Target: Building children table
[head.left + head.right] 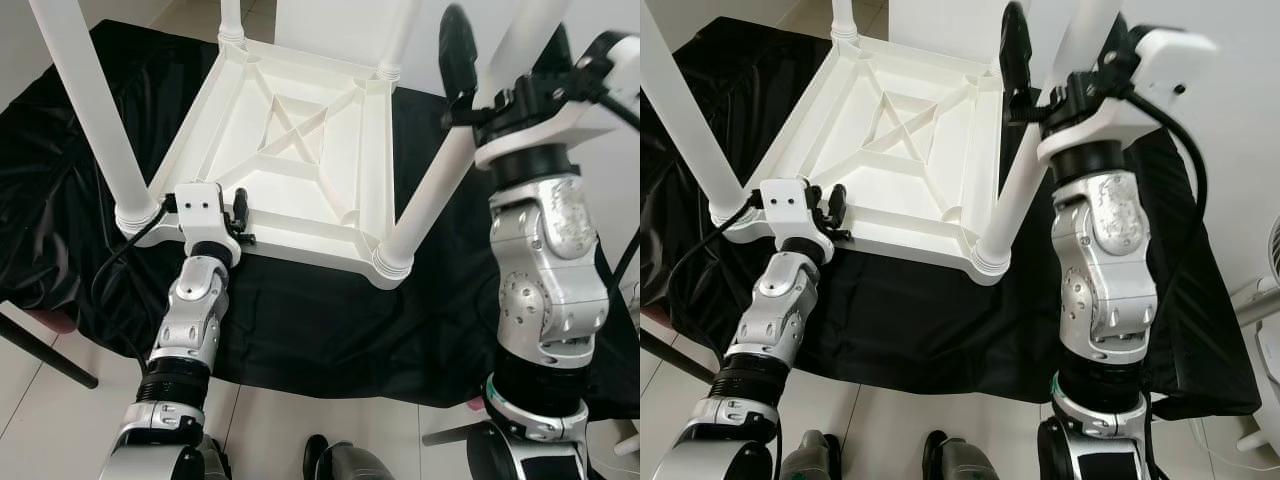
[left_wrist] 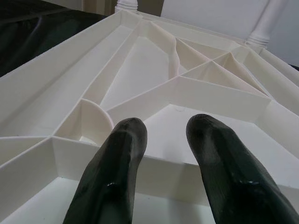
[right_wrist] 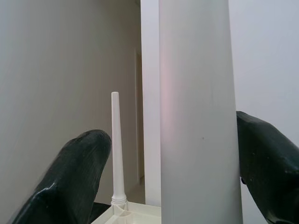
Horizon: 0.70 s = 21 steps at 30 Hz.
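Silver arm segments rise from the lower edge of the head views, with the robot's dark feet (image 1: pixel 950 455) on pale floor tiles (image 1: pixel 300 430) between them. No brand, label or writing can be read anywhere on the parts or the rig.

A crumpled black cloth (image 1: pixel 330 320) covers the low surface in front of the robot, and a white wall (image 1: pixel 1230 120) stands behind and to the right. A dark bar (image 1: pixel 45 355) crosses the floor at the left edge.

On the cloth lies the white plastic children's table (image 1: pixel 290 150), turned upside down so that its ribbed underside with a crossed brace faces up. Its round white legs stand upward from the corner sockets: the near-left leg (image 1: pixel 85 110), the near-right leg (image 1: pixel 450 170), and two more at the far corners.

The left gripper (image 1: pixel 238 212) rests at the near edge of the tabletop, just beside the near-left socket. In the left wrist view its two black fingers (image 2: pixel 117 172) are slightly parted, tips over a rib of the underside, with nothing between them.

The right gripper (image 1: pixel 1040 60) is raised at the near-right leg. In the right wrist view that leg (image 3: pixel 198 112) stands between its spread fingers (image 3: pixel 70 177); one finger looks to touch the leg, the other stands clear of it, so a firm grip cannot be confirmed.
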### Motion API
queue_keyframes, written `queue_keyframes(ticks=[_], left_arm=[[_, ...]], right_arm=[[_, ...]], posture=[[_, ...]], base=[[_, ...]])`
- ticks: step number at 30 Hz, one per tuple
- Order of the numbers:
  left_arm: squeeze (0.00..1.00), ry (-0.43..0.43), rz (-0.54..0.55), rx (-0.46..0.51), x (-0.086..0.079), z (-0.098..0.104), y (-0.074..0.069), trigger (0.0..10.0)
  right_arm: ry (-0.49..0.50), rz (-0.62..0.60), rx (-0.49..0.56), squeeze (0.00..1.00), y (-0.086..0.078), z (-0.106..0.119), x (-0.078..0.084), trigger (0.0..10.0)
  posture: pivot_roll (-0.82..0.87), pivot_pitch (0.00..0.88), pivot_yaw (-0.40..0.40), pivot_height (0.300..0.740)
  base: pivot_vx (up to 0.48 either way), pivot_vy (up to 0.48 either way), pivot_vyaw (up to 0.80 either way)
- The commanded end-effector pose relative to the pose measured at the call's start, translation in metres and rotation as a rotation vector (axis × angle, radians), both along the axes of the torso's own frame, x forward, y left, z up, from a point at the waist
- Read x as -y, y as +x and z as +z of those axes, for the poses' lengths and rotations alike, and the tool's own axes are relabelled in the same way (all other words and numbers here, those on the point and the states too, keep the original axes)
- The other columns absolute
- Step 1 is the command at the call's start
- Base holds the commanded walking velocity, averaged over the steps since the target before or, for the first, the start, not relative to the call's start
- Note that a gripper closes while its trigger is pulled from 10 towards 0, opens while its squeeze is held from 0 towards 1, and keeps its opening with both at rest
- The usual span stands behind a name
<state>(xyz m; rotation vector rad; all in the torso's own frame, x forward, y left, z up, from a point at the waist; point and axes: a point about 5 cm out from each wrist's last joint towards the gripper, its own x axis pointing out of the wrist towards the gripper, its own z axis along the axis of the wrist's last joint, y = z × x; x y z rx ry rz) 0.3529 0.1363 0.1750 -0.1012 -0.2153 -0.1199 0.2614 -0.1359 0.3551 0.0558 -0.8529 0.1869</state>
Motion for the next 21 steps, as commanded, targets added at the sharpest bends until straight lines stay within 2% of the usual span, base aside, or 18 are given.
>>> queue_keyframes(ticks=[1, 2, 3, 4, 5, 16, 17, 18, 21], left_arm=[[0.00, -0.017, 0.056, -0.088, -0.002, -0.019, 0.000, 10.0], [0.00, -0.017, 0.056, -0.088, -0.002, -0.019, 0.000, 10.0], [0.00, -0.018, 0.058, -0.091, -0.003, -0.019, 0.000, 10.0], [0.00, -0.018, 0.058, -0.091, -0.003, -0.019, 0.000, 10.0], [0.00, -0.018, 0.061, -0.094, -0.003, -0.020, 0.000, 10.0], [0.00, -0.014, 0.062, -0.101, -0.007, -0.022, 0.001, 10.0], [0.00, -0.014, 0.063, -0.106, -0.007, -0.024, 0.001, 10.0], [0.00, -0.020, 0.065, -0.119, -0.008, -0.028, 0.001, 10.0], [0.00, -0.023, 0.067, -0.127, -0.008, -0.030, 0.001, 10.0]], right_arm=[[0.012, -0.012, -0.001, 0.00, -0.001, 0.003, 0.003, 10.0], [0.012, -0.012, -0.001, 0.00, -0.001, 0.003, 0.003, 10.0], [0.013, -0.011, -0.002, 0.00, -0.002, 0.004, 0.003, 8.6], [0.013, -0.011, -0.002, 0.00, -0.002, 0.004, 0.003, 8.6], [0.015, -0.015, -0.012, 0.00, -0.003, 0.003, 0.004, 10.0], [0.018, -0.051, -0.082, 0.00, -0.004, -0.007, 0.008, 10.0], [0.018, -0.058, -0.083, 0.00, -0.004, -0.007, 0.009, 8.2], [0.024, -0.063, -0.082, 0.00, -0.005, -0.006, 0.010, 0.0], [0.027, -0.067, -0.082, 0.00, -0.005, -0.006, 0.011, 0.0]], posture=[[0.06, 0.186, -0.110, 0.740], [0.06, 0.186, -0.110, 0.740], [0.06, 0.187, -0.110, 0.740], [0.06, 0.187, -0.110, 0.740], [0.05, 0.189, -0.110, 0.740], [0.05, 0.194, -0.108, 0.740], [0.05, 0.194, -0.108, 0.740], [0.05, 0.194, -0.108, 0.740], [0.05, 0.194, -0.108, 0.740]], base=[[0.000, 0.000, 0.00], [0.000, 0.000, 0.00], [0.000, 0.000, 0.00], [0.000, 0.000, 0.00], [0.000, 0.000, 0.00], [0.000, 0.000, 0.00], [0.000, 0.000, 0.00], [0.000, 0.000, 0.00], [0.000, 0.000, 0.00]])
